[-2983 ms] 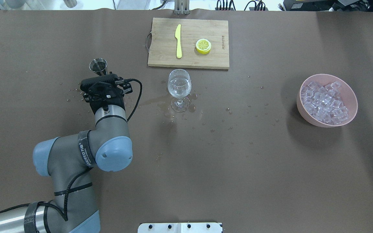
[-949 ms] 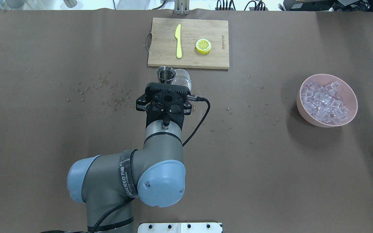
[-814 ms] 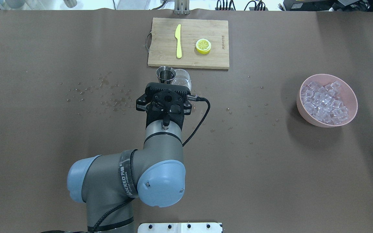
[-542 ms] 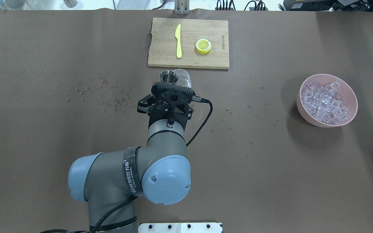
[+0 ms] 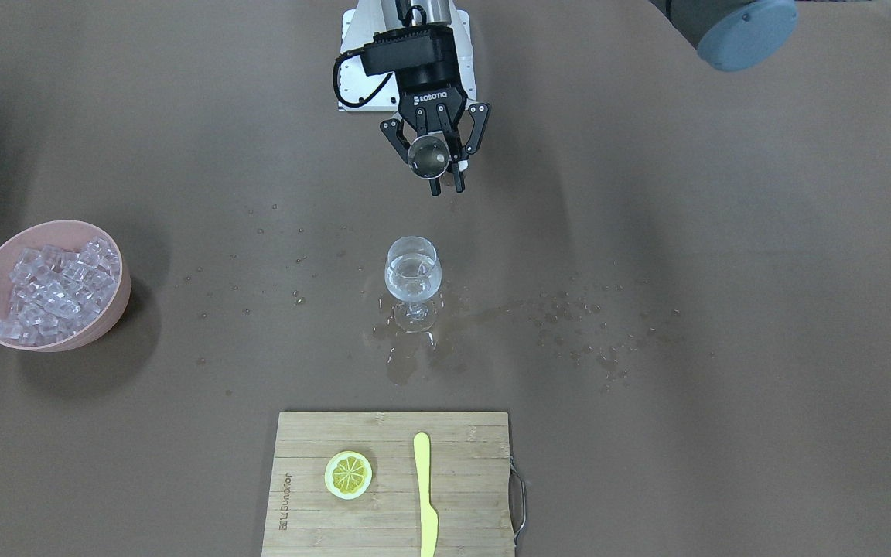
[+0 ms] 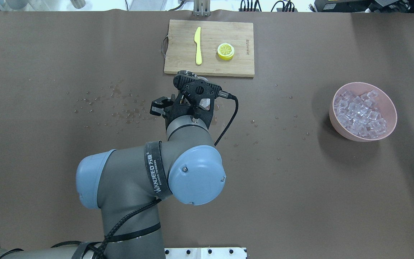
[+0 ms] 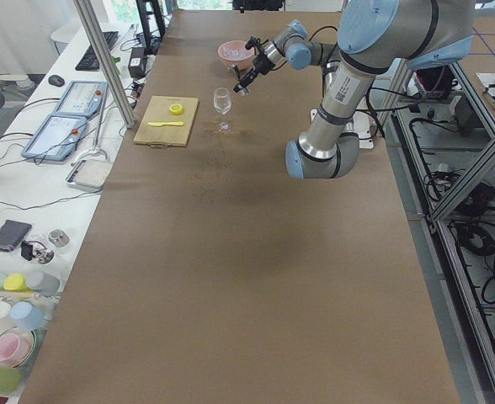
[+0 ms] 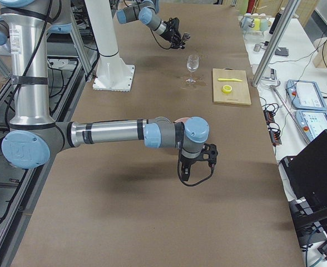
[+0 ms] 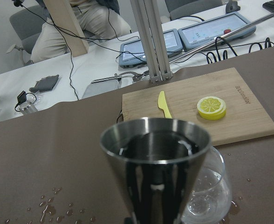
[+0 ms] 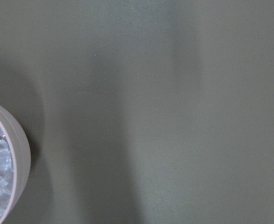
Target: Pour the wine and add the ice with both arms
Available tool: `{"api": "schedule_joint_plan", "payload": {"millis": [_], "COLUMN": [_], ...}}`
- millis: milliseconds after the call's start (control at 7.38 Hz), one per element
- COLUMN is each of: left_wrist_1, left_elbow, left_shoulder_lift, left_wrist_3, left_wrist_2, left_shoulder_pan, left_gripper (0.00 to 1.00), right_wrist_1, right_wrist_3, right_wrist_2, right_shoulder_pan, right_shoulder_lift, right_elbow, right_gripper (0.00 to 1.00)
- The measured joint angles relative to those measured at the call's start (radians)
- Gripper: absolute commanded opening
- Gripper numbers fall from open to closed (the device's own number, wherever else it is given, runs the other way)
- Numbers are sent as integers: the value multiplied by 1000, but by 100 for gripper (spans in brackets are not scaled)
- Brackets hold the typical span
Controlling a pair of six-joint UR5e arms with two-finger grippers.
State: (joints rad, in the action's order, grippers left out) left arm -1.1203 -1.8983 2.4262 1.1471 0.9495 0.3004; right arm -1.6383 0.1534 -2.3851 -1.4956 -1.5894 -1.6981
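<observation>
Clamping one steel jigger (image 5: 428, 155), my left fingers (image 5: 445, 176) hold it raised over the bench (image 5: 724, 309). Only the front camera shows the one glass (image 5: 413, 267) whole, wine (image 5: 413, 285) inside, just beyond and below them; overhead, my wrist covers most of it. One pink bowl (image 5: 109, 316) heaped with ice (image 5: 51, 290), many cubes, sits well apart. My right fingers (image 8: 207, 154) appear only side-on; they are open.

brown table (image 7: 231, 252); white side bench (image 7: 12, 181) with tablets (image 7: 54, 135); aluminium post (image 7: 104, 59); seated person (image 9: 81, 23), probably operator.
</observation>
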Motion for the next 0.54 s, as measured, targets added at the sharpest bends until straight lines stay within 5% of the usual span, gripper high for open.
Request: {"api": "schedule_joint_plan", "payload": {"millis": [542], "left_wrist_1": [171], "left_elbow": [14], "left_shoulder_lift": [56], "left_wrist_3": [-106], "left_wrist_2": [93], "left_shoulder_pan": [46], "left_gripper": [0], "right_wrist_1": [0], "right_wrist_3": [0], "right_wrist_2": [-1], "right_shoulder_pan": [0], "right_shoulder_lift": [-1], "right_elbow": [0], "right_gripper": [100]}}
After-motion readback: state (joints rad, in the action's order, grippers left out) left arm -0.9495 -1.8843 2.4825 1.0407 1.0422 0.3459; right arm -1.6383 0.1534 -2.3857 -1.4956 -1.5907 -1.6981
